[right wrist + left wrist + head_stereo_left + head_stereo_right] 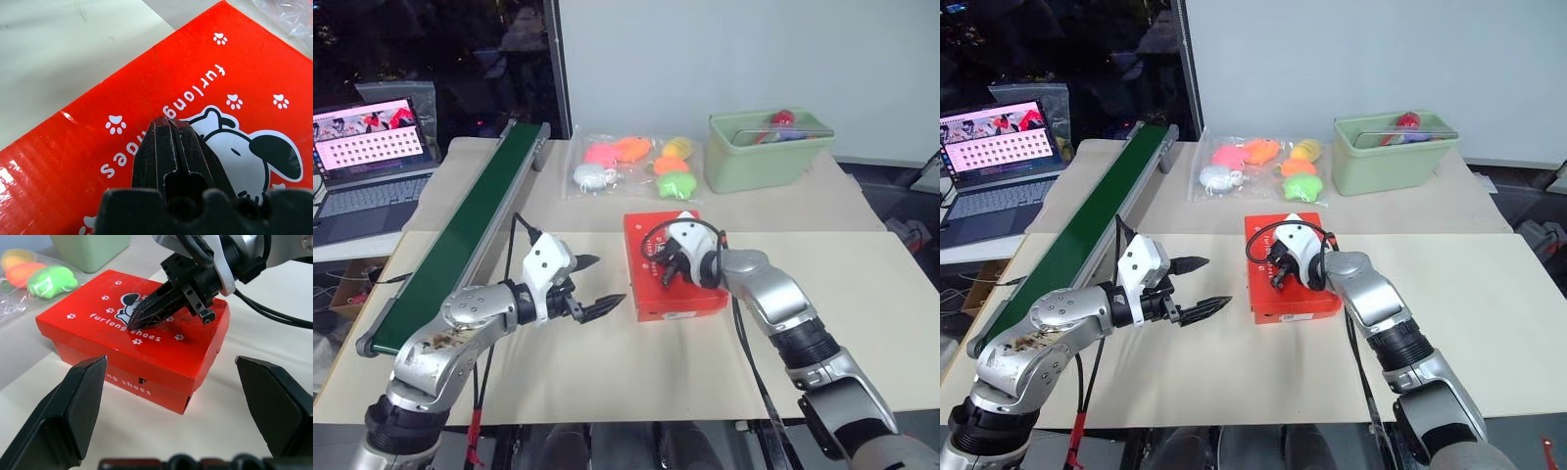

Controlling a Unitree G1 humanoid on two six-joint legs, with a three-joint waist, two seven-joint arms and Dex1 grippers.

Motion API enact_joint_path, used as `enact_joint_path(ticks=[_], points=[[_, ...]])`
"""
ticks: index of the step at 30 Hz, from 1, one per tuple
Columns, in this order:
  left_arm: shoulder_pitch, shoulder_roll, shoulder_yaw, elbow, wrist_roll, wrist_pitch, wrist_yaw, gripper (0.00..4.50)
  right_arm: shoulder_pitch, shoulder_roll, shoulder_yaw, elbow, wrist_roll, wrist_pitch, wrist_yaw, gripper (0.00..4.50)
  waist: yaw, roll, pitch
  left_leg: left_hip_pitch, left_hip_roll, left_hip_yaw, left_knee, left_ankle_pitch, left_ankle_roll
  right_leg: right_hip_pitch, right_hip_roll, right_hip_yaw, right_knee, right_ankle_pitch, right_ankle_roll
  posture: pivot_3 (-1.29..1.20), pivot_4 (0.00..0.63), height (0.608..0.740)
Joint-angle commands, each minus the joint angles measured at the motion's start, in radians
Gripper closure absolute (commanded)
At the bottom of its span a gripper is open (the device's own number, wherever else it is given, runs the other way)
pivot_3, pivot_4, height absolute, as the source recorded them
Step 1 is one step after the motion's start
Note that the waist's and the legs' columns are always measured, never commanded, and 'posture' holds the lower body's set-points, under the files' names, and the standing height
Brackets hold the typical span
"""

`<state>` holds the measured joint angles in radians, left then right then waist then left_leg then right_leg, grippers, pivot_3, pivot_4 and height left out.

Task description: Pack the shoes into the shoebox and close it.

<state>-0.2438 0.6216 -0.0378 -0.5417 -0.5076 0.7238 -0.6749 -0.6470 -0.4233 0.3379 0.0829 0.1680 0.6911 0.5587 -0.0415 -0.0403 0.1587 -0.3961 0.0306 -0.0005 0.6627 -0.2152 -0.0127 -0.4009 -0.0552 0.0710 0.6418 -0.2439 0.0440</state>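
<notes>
The shoebox (675, 266) is a red-orange cardboard box with its hinged lid down, closed. The lid carries white print: "furlong shoes" in lowercase letters, a cartoon dog's head in white with black ears, and scattered white paw marks. The front side wall repeats the word "shoes" in white, the letters before it hidden behind a finger of the left gripper. The lid surface looks glossy, with a faint crease line near one corner. No shoes can be seen with the box shut.

The box sits on the cream table (862, 294), near its middle, apart from the other items.

The right gripper (139, 320) is clenched, its two black fingers pressed together into one point. The tip rests on or just over the lid at the printed lettering, beside the dog figure; contact cannot be confirmed. It grasps nothing.

The left gripper (593, 286) is released, jaws spread wide, empty. It hovers to the left of the box, pointing towards it, not touching.

Behind the box lies a clear bag of soft toys (631, 164) in pink, orange, yellow, green and white. A pale green tub (767, 152) stands to the right of the bag. A green conveyor belt (460, 235) runs along the table's left side. A laptop (367, 162) with a lit screen sits further left; its text is unreadable.
</notes>
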Motion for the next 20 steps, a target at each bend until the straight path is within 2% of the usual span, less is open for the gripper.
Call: enact_joint_path(ticks=[1, 3, 7, 12, 14, 20], points=[[-0.028, -0.005, 0.034, 0.007, 0.01, -0.022, 0.023, 0.0, 0.043, 0.04, -0.023, 0.051, -0.007, 0.049, -0.022, 4.46, -0.002, -0.001, -0.001, 0.0, 0.0, 0.0, 0.0, 0.0, 0.0, 0.0, 0.0, 0.0, 0.0, 0.0, 0.0, 0.0, 0.15, 0.729], [-0.029, -0.008, 0.044, 0.02, 0.02, -0.029, 0.04, 0.0, 0.046, 0.068, -0.082, 0.012, 0.023, 0.058, -0.035, 4.46, -0.005, -0.001, -0.001, 0.0, 0.0, 0.0, 0.0, 0.0, 0.0, -0.001, 0.0, 0.0, 0.0, 0.0, -0.001, 0.0, 0.15, 0.729], [-0.018, -0.071, 0.106, 0.066, 0.053, -0.051, 0.153, 0.0, 0.048, 0.145, -0.356, -0.134, 0.195, 0.125, -0.1, 4.46, -0.002, 0.0, -0.001, -0.002, 0.001, 0.0, -0.001, 0.0, 0.0, -0.003, 0.0, 0.001, 0.001, 0.002, -0.004, 0.0, 0.15, 0.729], [0.014, -0.139, 0.15, 0.083, 0.115, -0.096, 0.272, 0.0, 0.074, 0.142, -0.54, -0.243, 0.301, 0.202, -0.161, 4.46, 0.003, 0.0, -0.001, -0.016, -0.001, 0.0, -0.001, 0.0, 0.0, -0.017, -0.002, 0.001, 0.002, 0.005, -0.007, 0.0, 0.15, 0.729], [0.023, -0.159, 0.166, 0.088, 0.127, -0.114, 0.298, 0.0, 0.093, 0.121, -0.57, -0.265, 0.306, 0.218, -0.177, 4.46, 0.005, 0.0, -0.001, -0.021, -0.001, 0.0, -0.001, 0.0, 0.0, -0.022, -0.002, 0.001, 0.003, 0.005, -0.007, 0.0, 0.15, 0.729], [0.013, -0.182, 0.198, 0.123, 0.146, -0.136, 0.332, 0.0, 0.139, 0.058, -0.589, -0.244, 0.283, 0.2, -0.188, 4.46, 0.003, 0.0, -0.001, -0.02, -0.001, 0.0, -0.001, 0.0, 0.0, -0.021, -0.001, 0.001, 0.004, 0.005, -0.007, 0.0, 0.15, 0.729]])
